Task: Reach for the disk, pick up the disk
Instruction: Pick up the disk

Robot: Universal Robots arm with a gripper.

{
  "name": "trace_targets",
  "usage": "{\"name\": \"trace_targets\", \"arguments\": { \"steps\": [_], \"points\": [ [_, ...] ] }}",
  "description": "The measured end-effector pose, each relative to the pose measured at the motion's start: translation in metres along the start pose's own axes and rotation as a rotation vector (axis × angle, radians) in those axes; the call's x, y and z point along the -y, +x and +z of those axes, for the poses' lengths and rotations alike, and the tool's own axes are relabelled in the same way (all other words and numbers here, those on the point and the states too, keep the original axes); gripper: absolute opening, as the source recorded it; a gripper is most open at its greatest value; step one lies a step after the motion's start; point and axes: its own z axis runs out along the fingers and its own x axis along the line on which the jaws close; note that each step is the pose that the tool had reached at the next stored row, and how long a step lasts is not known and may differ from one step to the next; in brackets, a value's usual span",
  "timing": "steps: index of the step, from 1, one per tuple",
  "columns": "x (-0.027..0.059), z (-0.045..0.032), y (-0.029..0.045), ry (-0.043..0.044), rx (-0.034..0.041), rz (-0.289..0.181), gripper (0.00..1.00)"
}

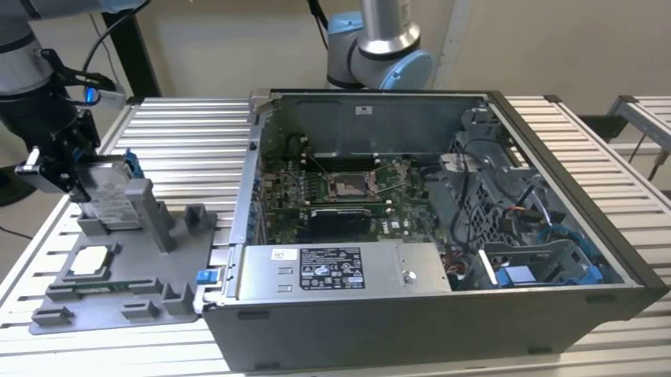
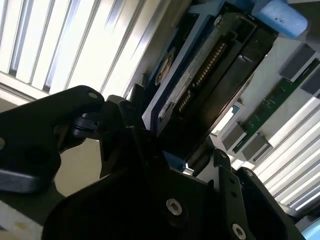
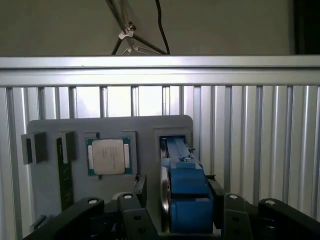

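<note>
The disk (image 1: 111, 191) stands on edge in a slot of the grey fixture plate (image 1: 118, 276), at the exterior view's left. It is silver-grey with a blue bracket (image 3: 186, 186) round its edges. My gripper (image 1: 80, 185) has come down over it, one finger on each side. In the first wrist view the disk (image 3: 181, 165) sits between the black fingers (image 3: 141, 188), with a strip of grey plate showing beside one finger. In the second wrist view its labelled face (image 2: 175, 97) runs away from the fingers (image 2: 122, 117). The gripper looks open.
A small square silver chip (image 1: 90, 258) (image 3: 107, 156) lies on the same plate, beside upright grey posts (image 1: 159, 216). An open computer case (image 1: 419, 228) with a long grey box (image 1: 335, 271) stands on the slatted table (image 1: 188, 133). A second arm (image 1: 378, 43) rises behind it.
</note>
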Motion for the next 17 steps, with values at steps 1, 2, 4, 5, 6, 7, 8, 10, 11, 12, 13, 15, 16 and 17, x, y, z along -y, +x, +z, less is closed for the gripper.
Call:
{"name": "trace_targets", "arguments": {
  "steps": [1, 2, 4, 5, 6, 7, 8, 10, 11, 12, 13, 15, 16, 17],
  "points": [
    [0.0, 0.0, 0.0, 0.0001, 0.0, 0.0, 0.0],
    [0.0, 0.0, 0.0, 0.0001, -0.0001, 0.0, 0.0],
    [0.0, -0.0001, 0.0, 0.0003, -0.0002, 0.0, 0.0],
    [0.0, -0.0001, 0.0, 0.0003, -0.0001, 0.0, 0.0],
    [0.0, -0.0001, 0.0, 0.0004, -0.0001, 0.0, 0.0],
    [0.0, -0.0001, 0.0, 0.0005, -0.0001, 0.0, 0.0],
    [0.0, -0.0001, 0.0, 0.0006, 0.0, 0.0, 0.0],
    [0.0, -0.0001, 0.0, 0.0013, 0.0, 0.0, 0.0],
    [0.0, -0.0001, 0.0, 0.0018, 0.0, 0.0, 0.0],
    [0.0, -0.0001, 0.0, 0.0018, 0.0, 0.0, 0.0],
    [0.0, -0.0001, 0.0, 0.002, 0.0, 0.0, 0.0],
    [0.0, 0.0, 0.0, 0.0022, 0.0, 0.0, 0.0],
    [0.0, 0.0, 0.0, 0.0023, 0.0, 0.0, 0.0],
    [0.0, 0.0, 0.0, 0.0024, 0.0, 0.0, 0.0]
  ]
}}
